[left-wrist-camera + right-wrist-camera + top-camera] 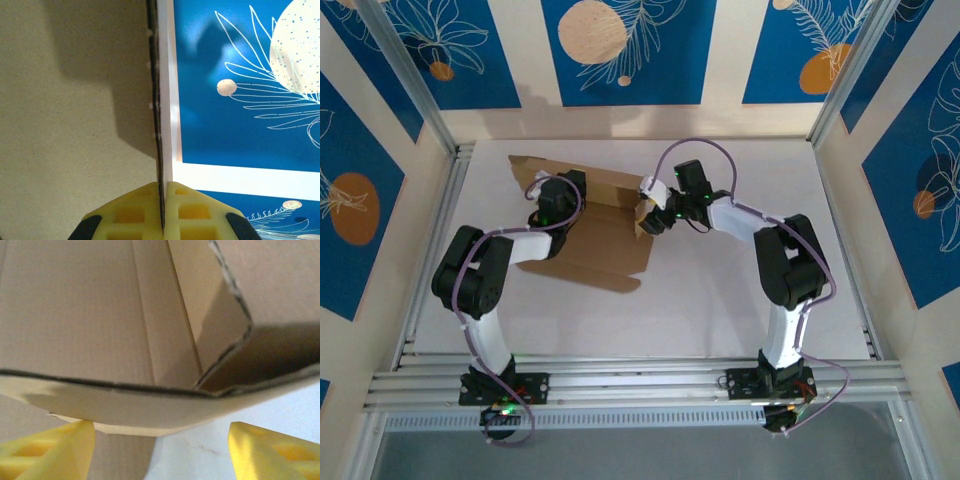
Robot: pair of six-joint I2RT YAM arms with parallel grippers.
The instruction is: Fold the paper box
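The left arm (485, 270) rises from its base at lower left, bends at the elbow and reaches up-frame to the paper box (600, 250). The box lies on the white counter (740, 310), left of centre in the upper half of the overhead view. The left fingers (132, 212) are pressed together on a thin cardboard panel (seen edge-on, running straight up the wrist view). The right arm (785, 265) folds leftward from lower right to the box's right end. Its right fingers (55, 450) are spread wide, with a bowed flap crossing the frame just above them. The plain brown box's long axis runs left to right, dipping slightly toward the right.
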